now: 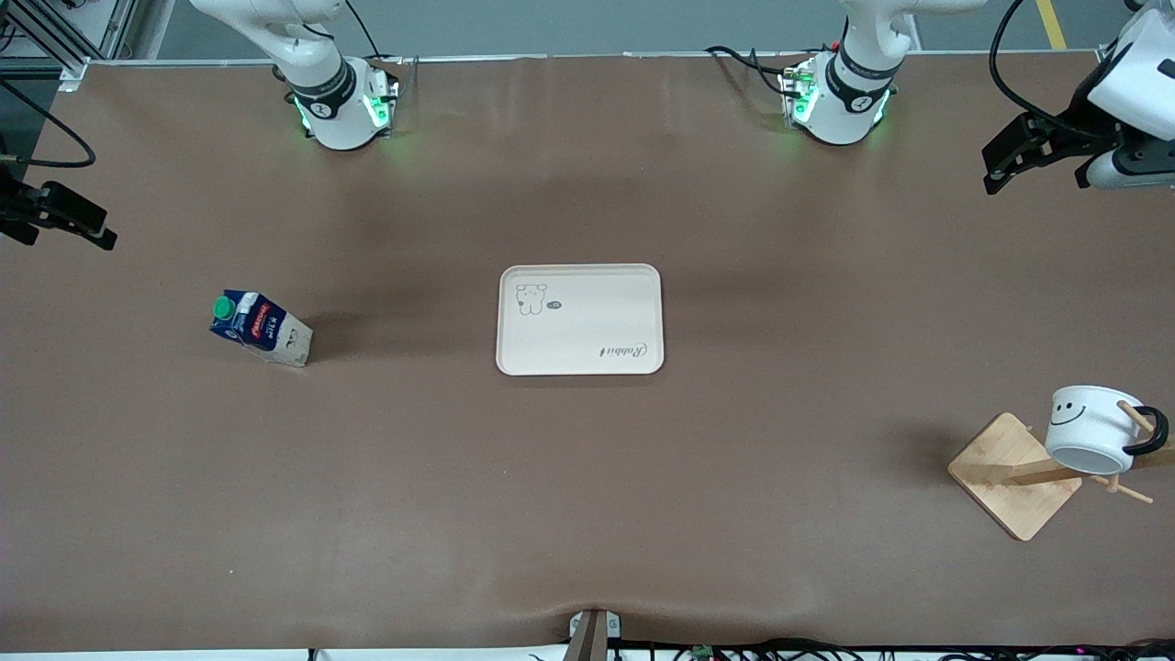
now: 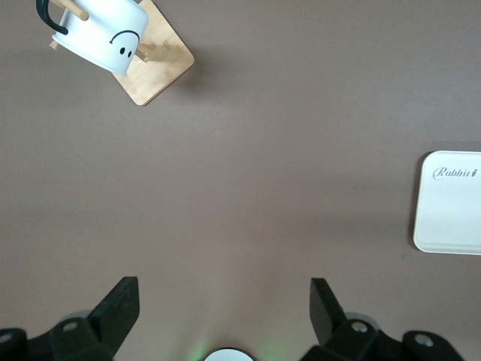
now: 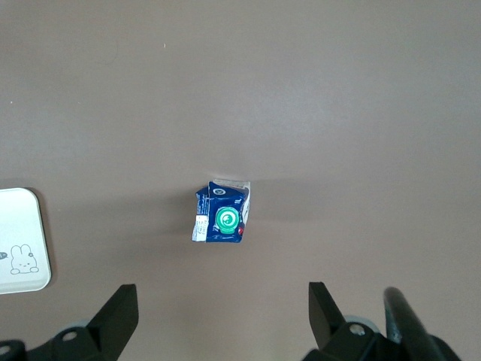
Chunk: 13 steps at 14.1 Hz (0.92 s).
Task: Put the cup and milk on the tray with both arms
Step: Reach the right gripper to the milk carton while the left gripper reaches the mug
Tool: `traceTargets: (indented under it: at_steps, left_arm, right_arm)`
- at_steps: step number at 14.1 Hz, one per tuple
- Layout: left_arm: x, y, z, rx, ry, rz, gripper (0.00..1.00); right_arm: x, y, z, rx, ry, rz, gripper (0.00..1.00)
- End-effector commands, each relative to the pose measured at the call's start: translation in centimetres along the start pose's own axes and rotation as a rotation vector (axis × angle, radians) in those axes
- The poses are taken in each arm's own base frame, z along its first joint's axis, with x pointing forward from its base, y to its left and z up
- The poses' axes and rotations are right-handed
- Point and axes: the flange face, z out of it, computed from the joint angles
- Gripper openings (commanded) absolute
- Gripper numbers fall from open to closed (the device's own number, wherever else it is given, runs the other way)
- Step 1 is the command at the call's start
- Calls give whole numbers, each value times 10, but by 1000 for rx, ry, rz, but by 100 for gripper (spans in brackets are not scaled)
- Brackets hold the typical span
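Wooden rack (image 1: 1014, 477) lower right holds cup (image 1: 1092, 429), milk (image 1: 260, 328) mid-left, tray (image 1: 579, 319) centre bare; my left gripper (image 2: 224, 302) and right gripper (image 3: 222, 302) both spread, empty; nothing placed yet.

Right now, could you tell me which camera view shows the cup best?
The front view: the cup shows whole there, hanging on the wooden rack with its smiley face and black handle visible. The left wrist view crops it at the frame's edge; the right wrist view lacks it.
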Motion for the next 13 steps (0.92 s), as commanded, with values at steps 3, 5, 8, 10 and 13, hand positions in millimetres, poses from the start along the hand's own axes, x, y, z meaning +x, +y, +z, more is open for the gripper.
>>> traceTargets:
  at_steps: [3, 5, 8, 10, 13]
  left_arm:
    - [2, -9, -10, 5, 4, -16, 100]
    - [15, -29, -14, 6, 17, -51, 100]
    - [28, -56, -1, 52, 1, -106, 100]
    - [43, -88, 19, 51, 31, -154, 100]
    - [57, -131, 73, 43, 88, -189, 100]
  right_arm:
    - [5, 3, -2, -6, 4, 16, 100]
    - [7, 4, -1, -6, 2, 16, 100]
    - [14, 3, 6, -5, -11, 10, 100]
    - [20, 3, 20, -5, -40, 12, 100]
    - [27, 11, 30, -5, -51, 25, 100]
